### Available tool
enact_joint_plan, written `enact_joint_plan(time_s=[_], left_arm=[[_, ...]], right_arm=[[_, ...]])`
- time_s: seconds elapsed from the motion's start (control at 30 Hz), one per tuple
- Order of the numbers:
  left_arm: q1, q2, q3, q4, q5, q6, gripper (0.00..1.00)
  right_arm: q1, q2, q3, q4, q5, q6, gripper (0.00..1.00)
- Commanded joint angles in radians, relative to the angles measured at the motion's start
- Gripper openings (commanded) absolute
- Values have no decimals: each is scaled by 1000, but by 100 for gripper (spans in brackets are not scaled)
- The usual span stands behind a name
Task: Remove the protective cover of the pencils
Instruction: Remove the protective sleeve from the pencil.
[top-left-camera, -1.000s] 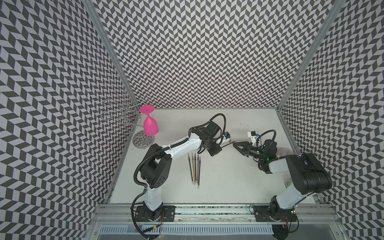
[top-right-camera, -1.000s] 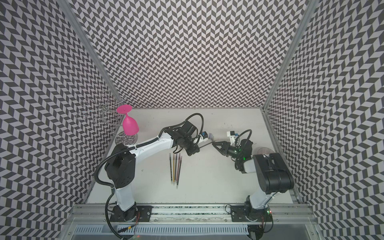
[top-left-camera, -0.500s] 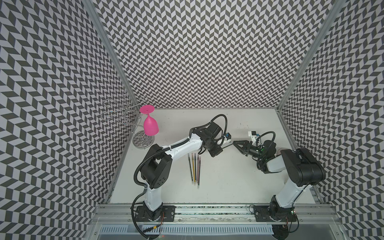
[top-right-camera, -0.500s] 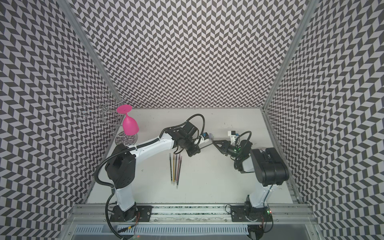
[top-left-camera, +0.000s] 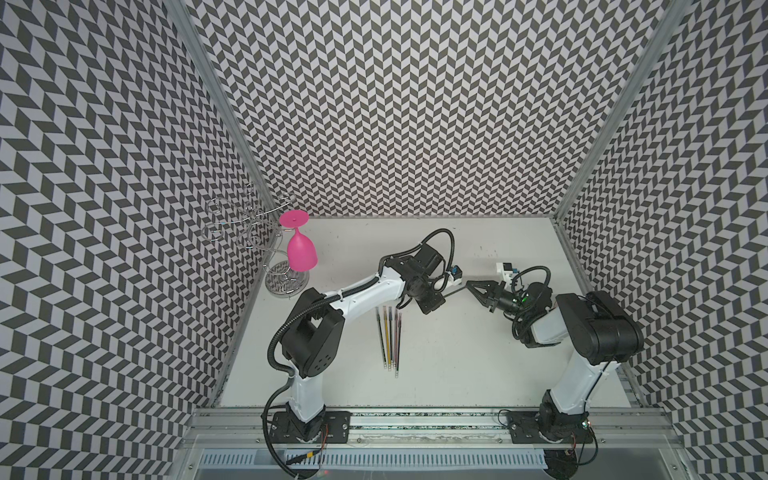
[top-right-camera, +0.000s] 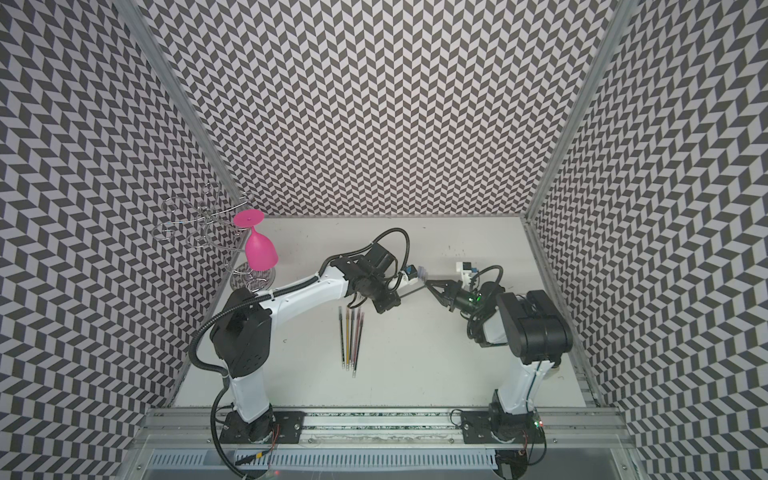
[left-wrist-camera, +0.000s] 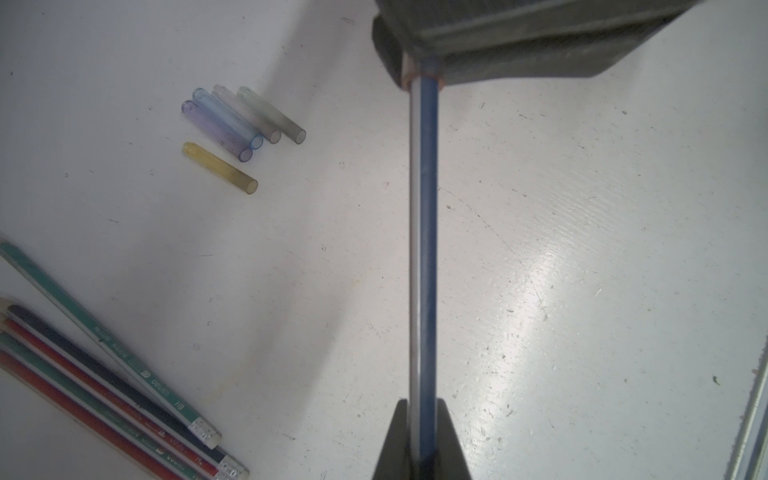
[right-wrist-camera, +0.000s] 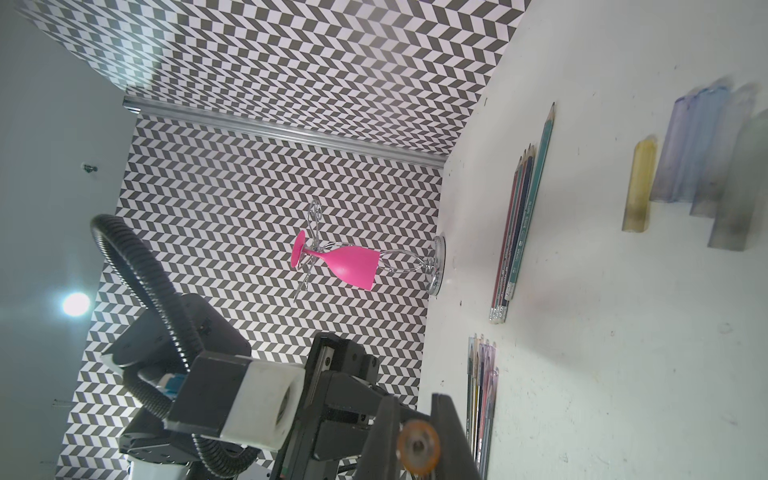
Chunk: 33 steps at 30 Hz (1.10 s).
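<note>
Right gripper (top-left-camera: 469, 286), open a second ago, now clamps the tip of the pencil (left-wrist-camera: 423, 249), probably its cover (right-wrist-camera: 417, 452); left gripper (left-wrist-camera: 419, 432) clenched on the shaft. Pull-off can start.

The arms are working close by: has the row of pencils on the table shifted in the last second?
No. In a top view the row of pencils lies at the same angle and the same gap from the wire rack's base as before.
</note>
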Motion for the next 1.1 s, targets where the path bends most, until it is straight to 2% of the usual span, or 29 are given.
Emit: enact_joint_plan(time_s=[0.0,0.3,0.37,0.53,0.67,0.87,1.07], left_arm=[[-5,-28,-7,-19,-7,13,0],[-1,-19,-4,-26,-8,13,0],[0,-15,-2,-28,-8,13,0],[2,-11,-1,-29,-9,11,0],[2,-9,-2,-29,-6,11,0],[2,-10,-1,-28,-5,10,0],[3,-15,-4,-19,-1,7,0]], right_arm=[[-15,20,28,42,12,-12,0],[-72,4,82,-72,4,-64,0],[-81,-19,101,-161,8,-119,0],[-91,-124,175,-526,77,-360,0],[-112,-191,218,-691,134,-464,0],[-143,-178,214,-625,106,-390,0],[-155,-118,171,-401,50,-235,0]])
